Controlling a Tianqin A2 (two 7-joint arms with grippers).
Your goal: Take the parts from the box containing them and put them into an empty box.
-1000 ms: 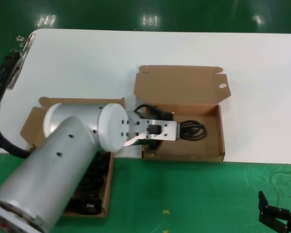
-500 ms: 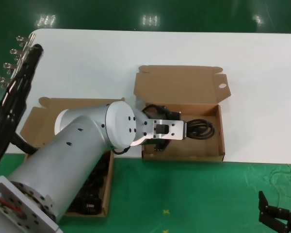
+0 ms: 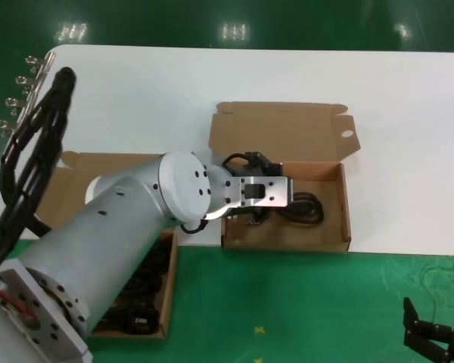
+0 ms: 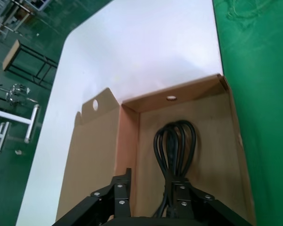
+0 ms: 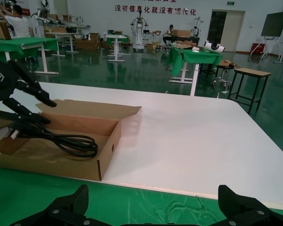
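Observation:
My left gripper (image 3: 262,198) is above the empty box (image 3: 346,221), the carton whose lid tab has a round hole (image 3: 346,134). One black power cord (image 3: 303,207) lies on its floor. In the left wrist view the gripper (image 4: 151,179) is open, and the cord's loops (image 4: 175,141) run out alongside one finger (image 4: 180,193). The right wrist view shows the same cord (image 5: 73,141) flat in that carton (image 5: 108,146). The box containing the parts (image 3: 51,189) sits at the left, mostly hidden by my left arm, with more cords (image 3: 140,291) in it. My right gripper (image 3: 433,337) (image 5: 155,200) is parked open at the lower right.
The pierced-tab carton sits at the near edge of the white table (image 3: 408,113), the other on the green matting (image 3: 303,302) in front. The pierced-tab carton's lid flap (image 3: 280,132) stands open behind it. A cable bundle (image 3: 30,151) runs along my left arm.
My left arm has swung and its gripper has shifted a little to the right above the pierced-tab carton. The cord has settled on the carton floor. The right arm has not moved.

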